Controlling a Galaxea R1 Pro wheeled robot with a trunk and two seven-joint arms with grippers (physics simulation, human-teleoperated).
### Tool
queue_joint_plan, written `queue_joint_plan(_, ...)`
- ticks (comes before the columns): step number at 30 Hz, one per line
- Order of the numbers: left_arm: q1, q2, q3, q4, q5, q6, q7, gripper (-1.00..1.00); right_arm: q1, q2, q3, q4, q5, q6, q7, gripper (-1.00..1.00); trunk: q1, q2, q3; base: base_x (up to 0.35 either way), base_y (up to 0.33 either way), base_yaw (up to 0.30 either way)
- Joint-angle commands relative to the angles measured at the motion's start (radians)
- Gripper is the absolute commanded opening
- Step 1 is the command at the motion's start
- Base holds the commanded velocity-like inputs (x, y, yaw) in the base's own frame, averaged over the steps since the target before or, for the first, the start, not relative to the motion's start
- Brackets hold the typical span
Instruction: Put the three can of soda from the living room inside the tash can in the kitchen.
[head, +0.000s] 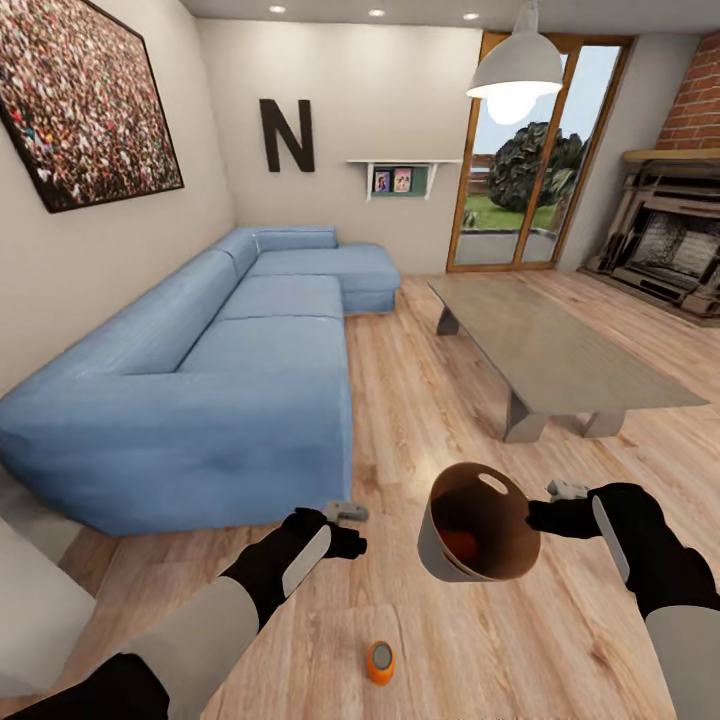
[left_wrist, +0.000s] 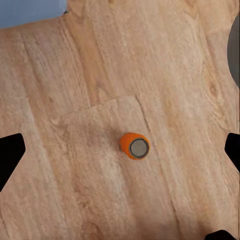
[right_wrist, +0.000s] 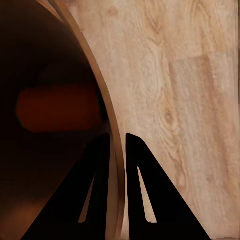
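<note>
One orange can of soda (head: 380, 661) stands upright on the wood floor just in front of me, silver top up. My left gripper (head: 346, 513) hovers above and behind it, open; in the left wrist view the can (left_wrist: 135, 146) sits between the spread fingertips (left_wrist: 11, 156), well below them. My right gripper (head: 560, 492) is shut on the rim of the copper-brown tash can (head: 505, 530), held tilted in the air with its mouth toward me. Another orange can (head: 460, 545) lies inside it, and shows again in the right wrist view (right_wrist: 60, 107), where the fingers (right_wrist: 100, 170) pinch the bin's wall (right_wrist: 30, 50).
This is the living room. A blue corner sofa (head: 220, 370) fills the left side, and a long coffee table (head: 550, 350) stands ahead on the right. The brick fireplace (head: 675, 240) is at far right, with a glass door (head: 520, 160) behind.
</note>
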Motion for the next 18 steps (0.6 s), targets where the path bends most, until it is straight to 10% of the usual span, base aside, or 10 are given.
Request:
queue_joint_plan(1, 0.000, 0.000, 0.000, 0.001, 0.000, 0.000, -0.015, 1.00, 0.000, 0.000, 0.000, 0.000, -0.033, 0.005, 0.005, -1.00, 0.000, 0.000, 0.000, 0.089, 0.178, -0.286)
queue_joint_plan(18, 0.000, 0.000, 0.001, 0.004, -0.004, -0.001, -0.071, 1.00, 0.000, -0.037, 0.000, 0.001, -0.029, 0.005, 0.134, -1.00, 0.000, 0.000, 0.000, 0.142, 0.075, -0.286)
